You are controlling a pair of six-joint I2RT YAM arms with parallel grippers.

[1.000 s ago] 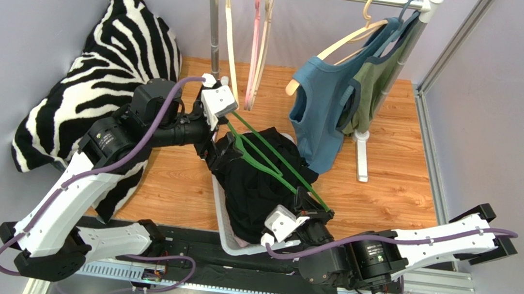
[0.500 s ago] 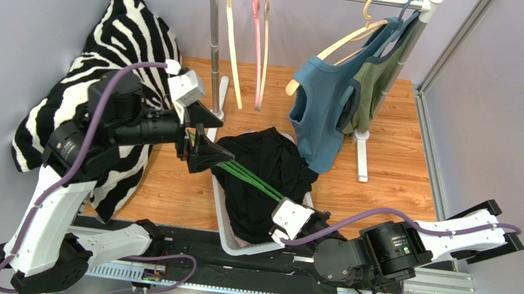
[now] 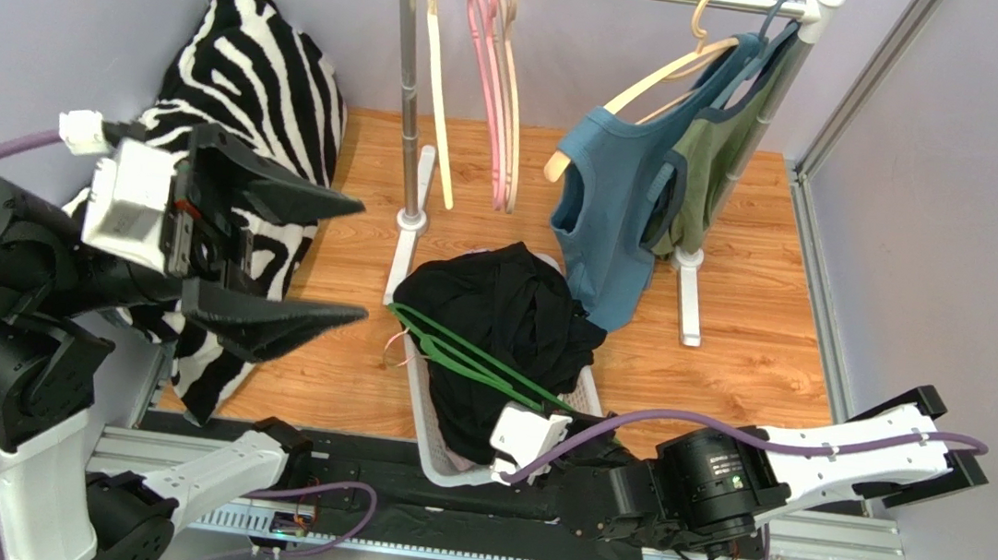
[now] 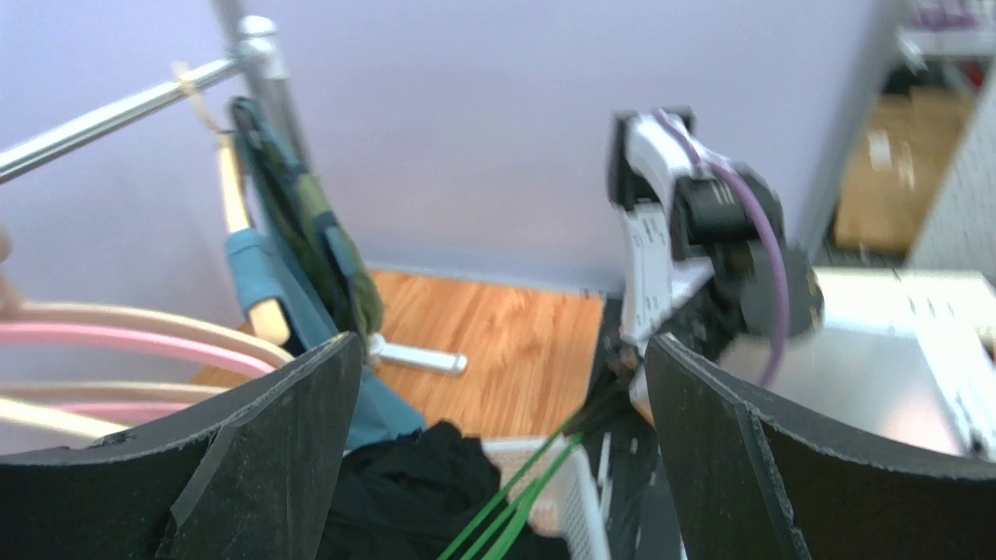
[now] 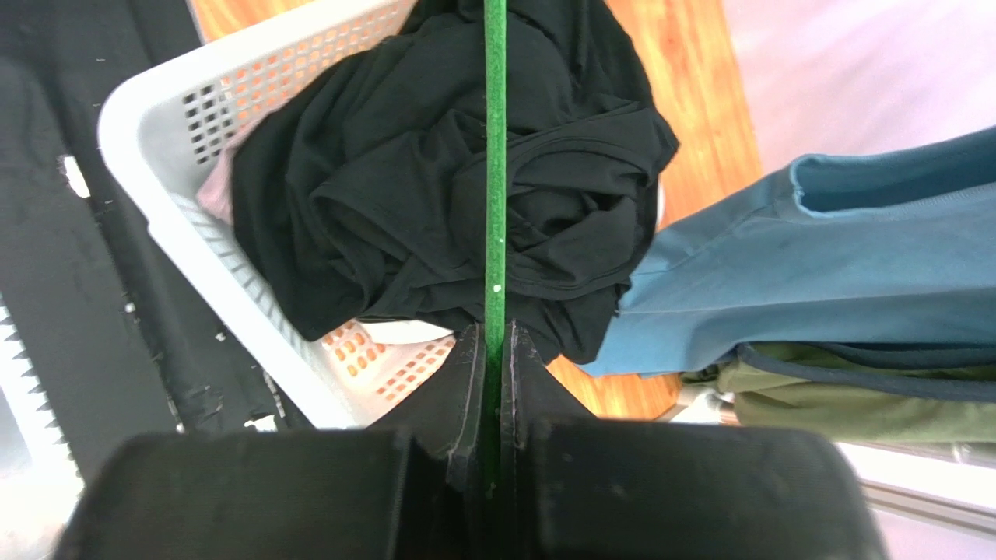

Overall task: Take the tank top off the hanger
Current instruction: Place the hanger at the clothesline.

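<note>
as the right gripper (image 5: 491,341) pinches the green hanger (image 5: 496,152) & the left gripper (image 3: 356,262) gapes empty, the hanger cld snag the black tank top (image 3: 515,313) & drag it from the basket (image 3: 414,385).

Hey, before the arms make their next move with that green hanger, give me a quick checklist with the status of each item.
1. Black tank top off the green hanger: ok, it lies bunched in the white basket and the hanger is bare.
2. Right gripper hold on the hanger: ok, jaws shut on it.
3. Left gripper out of the way: ok, jaws wide open, empty, raised off to the left.
4. Hanger clear of the cloth beneath: cannot tell, it crosses right above the tank top.
</note>
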